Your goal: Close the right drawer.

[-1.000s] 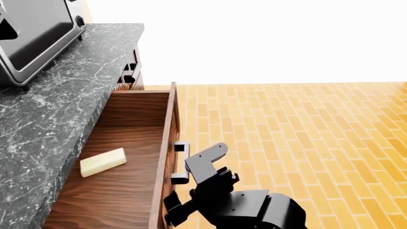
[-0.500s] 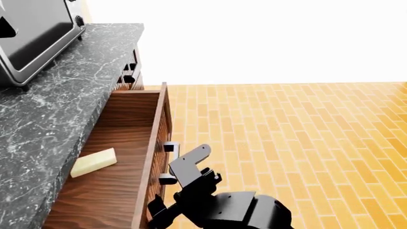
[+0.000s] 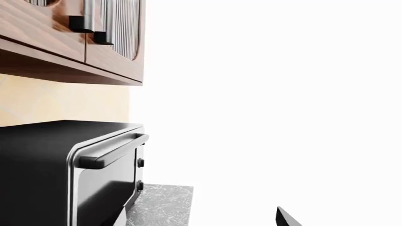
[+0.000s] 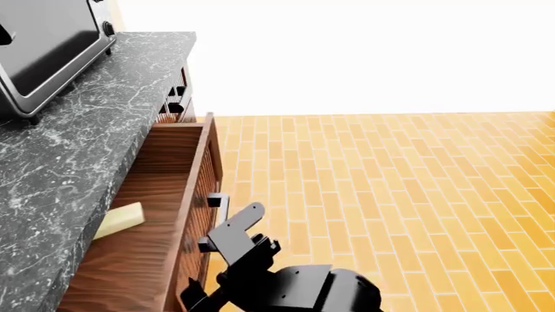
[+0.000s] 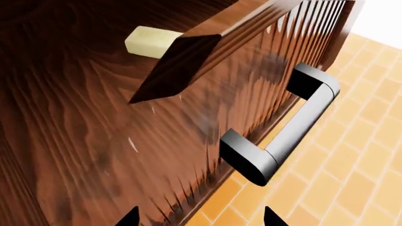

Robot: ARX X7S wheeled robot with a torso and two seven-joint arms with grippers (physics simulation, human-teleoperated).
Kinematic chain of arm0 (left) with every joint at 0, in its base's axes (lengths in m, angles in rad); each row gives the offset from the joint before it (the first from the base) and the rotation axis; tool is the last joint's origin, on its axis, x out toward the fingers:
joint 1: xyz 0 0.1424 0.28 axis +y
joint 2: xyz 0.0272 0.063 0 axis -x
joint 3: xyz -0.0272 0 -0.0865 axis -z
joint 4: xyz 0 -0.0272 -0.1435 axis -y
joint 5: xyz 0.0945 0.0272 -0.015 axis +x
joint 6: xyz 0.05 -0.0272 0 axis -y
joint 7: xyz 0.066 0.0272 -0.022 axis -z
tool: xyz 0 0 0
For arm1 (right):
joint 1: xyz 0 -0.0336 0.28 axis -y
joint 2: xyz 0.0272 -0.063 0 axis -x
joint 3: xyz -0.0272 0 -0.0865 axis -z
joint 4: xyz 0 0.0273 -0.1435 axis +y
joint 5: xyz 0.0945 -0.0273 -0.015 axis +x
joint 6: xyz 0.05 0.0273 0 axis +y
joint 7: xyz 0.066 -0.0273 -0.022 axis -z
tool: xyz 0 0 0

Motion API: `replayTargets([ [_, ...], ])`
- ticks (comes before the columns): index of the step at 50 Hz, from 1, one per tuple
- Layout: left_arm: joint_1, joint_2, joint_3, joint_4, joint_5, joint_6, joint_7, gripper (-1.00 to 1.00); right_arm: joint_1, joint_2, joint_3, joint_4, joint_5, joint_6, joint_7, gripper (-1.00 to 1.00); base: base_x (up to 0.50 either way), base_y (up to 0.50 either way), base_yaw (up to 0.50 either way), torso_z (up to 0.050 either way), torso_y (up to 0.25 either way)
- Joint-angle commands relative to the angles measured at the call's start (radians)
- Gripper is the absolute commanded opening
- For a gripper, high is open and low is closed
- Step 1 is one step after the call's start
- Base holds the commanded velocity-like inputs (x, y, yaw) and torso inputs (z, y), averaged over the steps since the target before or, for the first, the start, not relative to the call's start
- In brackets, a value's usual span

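The drawer (image 4: 147, 227) stands partly open under the dark marbled counter (image 4: 78, 149), its grained wooden floor showing. A pale block (image 4: 119, 220) lies inside, half hidden beneath the counter edge. The ribbed front carries a bar handle (image 4: 214, 223), and the right gripper (image 4: 230, 257) sits just beside it, one flat grey finger (image 4: 236, 229) angled up close to the bar. A toaster oven (image 4: 48, 49) stands on the counter. Orange brick floor (image 4: 390, 208) spreads to the right.

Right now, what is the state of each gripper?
Left gripper: cannot be told.
Right gripper: open, holding nothing, against the right drawer front.
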Motion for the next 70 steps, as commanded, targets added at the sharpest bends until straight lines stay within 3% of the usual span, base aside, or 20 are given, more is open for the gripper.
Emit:
replayTargets([
  [1,-0.003,-0.002,0.0,0.0,-0.003,0.002,0.0,1.0,0.006,-0.046,-0.056,0.004,0.103,-0.025,-0.07,1.0,0.0,0.0,0.0,0.0,0.0],
  [13,-0.005,-0.001,0.002,0.004,-0.011,0.007,-0.001,1.0,-0.001,-0.106,-0.095,0.064,0.09,-0.06,-0.049,1.0,0.0,0.0,0.0,0.0,0.0],
  [40,-0.003,-0.007,-0.001,-0.001,-0.011,0.016,0.008,1.0,0.072,-0.117,-0.269,0.034,0.251,-0.185,0.062,1.0,0.0,0.0,0.0,0.0,0.0],
  [70,-0.016,-0.009,0.002,0.001,-0.019,0.018,0.003,1.0,0.11,-0.091,-0.354,-0.057,0.297,-0.254,0.011,1.0,0.0,0.0,0.0,0.0,0.0],
])
